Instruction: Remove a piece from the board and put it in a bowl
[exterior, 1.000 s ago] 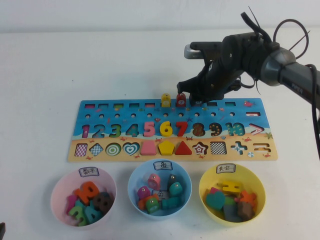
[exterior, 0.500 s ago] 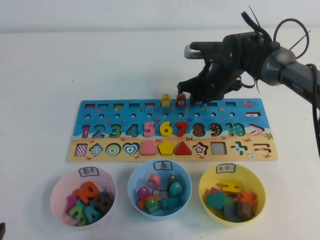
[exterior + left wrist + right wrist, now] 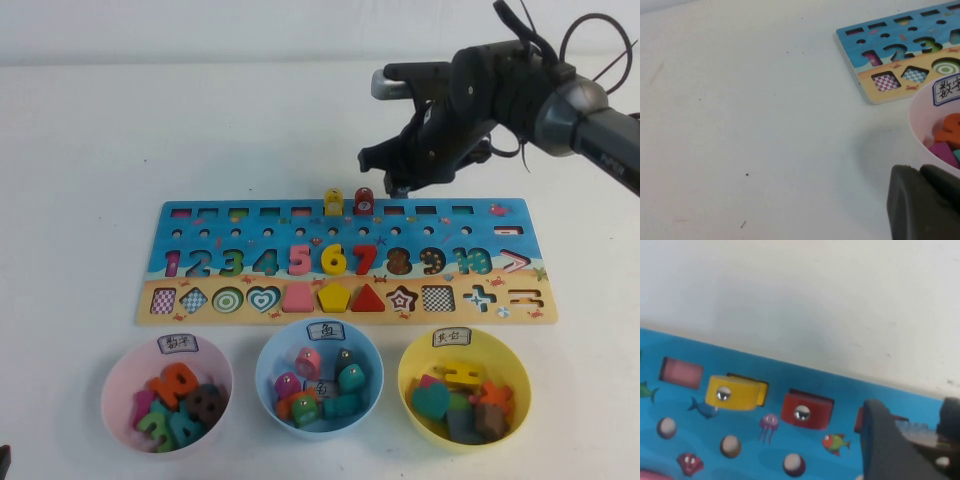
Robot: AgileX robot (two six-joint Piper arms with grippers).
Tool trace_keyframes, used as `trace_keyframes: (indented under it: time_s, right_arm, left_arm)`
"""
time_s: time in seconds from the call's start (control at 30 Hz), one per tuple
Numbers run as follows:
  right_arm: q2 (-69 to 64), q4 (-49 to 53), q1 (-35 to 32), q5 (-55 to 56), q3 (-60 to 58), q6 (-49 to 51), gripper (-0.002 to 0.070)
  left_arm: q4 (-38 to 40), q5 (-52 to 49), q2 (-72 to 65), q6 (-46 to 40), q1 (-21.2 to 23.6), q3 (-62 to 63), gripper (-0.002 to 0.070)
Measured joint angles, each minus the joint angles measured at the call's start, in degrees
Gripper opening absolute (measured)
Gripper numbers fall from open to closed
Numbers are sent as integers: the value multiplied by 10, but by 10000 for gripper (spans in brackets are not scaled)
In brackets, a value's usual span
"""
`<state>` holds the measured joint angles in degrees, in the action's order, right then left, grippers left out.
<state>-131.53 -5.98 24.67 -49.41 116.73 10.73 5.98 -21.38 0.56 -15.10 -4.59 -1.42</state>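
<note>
My right gripper point(image 3: 400, 182) hangs just above the far edge of the board point(image 3: 500, 236), over the row of peg slots. In the right wrist view it point(image 3: 912, 427) is shut on the dark brown piece point(image 3: 932, 447), whose pale round mark shows between the fingers. The piece is off the board point(image 3: 740, 440). The light blue bowl point(image 3: 265, 385) stands in front of the board's middle with several pieces in it. My left gripper point(image 3: 922, 200) is shut and empty, low beside the pink bowl point(image 3: 920, 120), and just shows at the bottom-left corner of the high view.
A yellow peg point(image 3: 332, 201) and a red peg point(image 3: 363, 201) stand in the board's far row, left of my right gripper. The pink bowl point(image 3: 112, 385) and the yellow bowl point(image 3: 520, 385) flank the blue one, both holding pieces.
My right gripper has risen from the board's far row and moved slightly away from it, with the dark brown piece in it. The left arm has not moved.
</note>
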Motion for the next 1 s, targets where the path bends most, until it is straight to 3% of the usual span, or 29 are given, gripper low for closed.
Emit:
trace_keyframes:
  time_s: [0.57,1.0]
  right_arm:
    - [99,26,40,-201,-3,-23,200]
    - [208,13,133,-209,-125,-50,200]
  left_arm:
    - [0,0,0,0,0,0,-1]
    - [0,0,0,0,0,0,-1]
